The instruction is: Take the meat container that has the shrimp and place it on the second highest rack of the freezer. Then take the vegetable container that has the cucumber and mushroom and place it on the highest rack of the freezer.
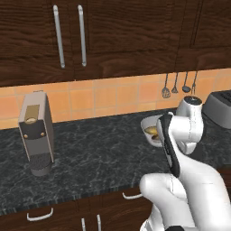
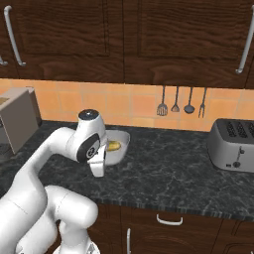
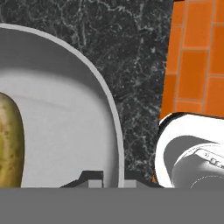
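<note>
The two-finger gripper (image 3: 107,177) is clamped tight on the thick rim of the wide white bowl (image 3: 65,122), on the black marble counter (image 2: 168,168) near the orange tiled wall. The long yellow-green cucumber (image 3: 9,140) lies inside.

A home kitchen is showing here: dark wooden cabinets (image 2: 124,39) with long metal handles are hanging above an orange tiled backsplash (image 1: 103,97), and a black marble counter (image 2: 168,173) is running beneath. Cooking utensils (image 2: 181,101) are hanging on the tiles, with a toaster (image 2: 233,144) and coffee machine (image 1: 37,133) standing alongside.
</note>
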